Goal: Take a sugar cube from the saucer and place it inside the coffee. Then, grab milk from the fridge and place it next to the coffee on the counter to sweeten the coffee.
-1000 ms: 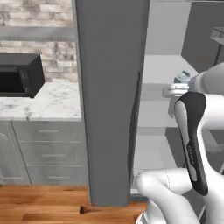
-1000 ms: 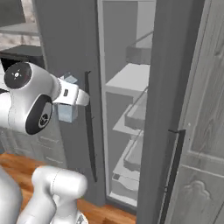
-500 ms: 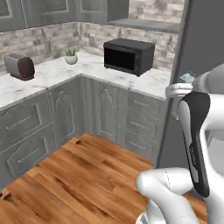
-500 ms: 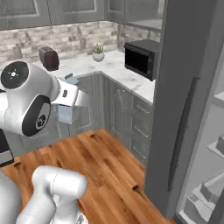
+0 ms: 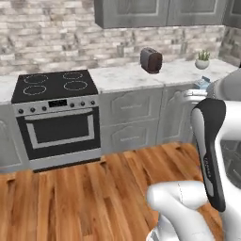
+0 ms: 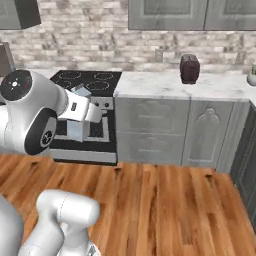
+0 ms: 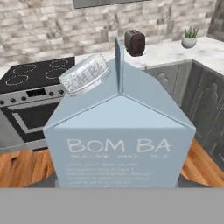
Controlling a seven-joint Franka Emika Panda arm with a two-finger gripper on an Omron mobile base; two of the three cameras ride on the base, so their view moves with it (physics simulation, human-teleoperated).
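The milk (image 7: pixel 120 131), a pale blue-grey gabled carton with a clear round cap, looms close in the hand view and hides the finger tips. From the right base view, my gripper (image 6: pixel 80 112) is shut on the milk (image 6: pixel 77 131), held in the air in front of the stove. The carton's top (image 5: pixel 202 84) peeks out behind my upper arm in the left base view. The white marble counter (image 6: pixel 165 82) runs along the brick wall over grey cabinets. The coffee, the saucer and the sugar cube are out of view.
A black-topped stove (image 5: pixel 54 86) with an oven stands left of the counter. A dark toaster (image 5: pixel 151 60) and a small potted plant (image 5: pixel 203 60) sit on the worktop. Wooden floor (image 6: pixel 165 200) lies open between me and the cabinets.
The whole picture has swung from the open fridge past a microwave corner to the stove wall: the base has turned. The milk has stayed in the gripper throughout.
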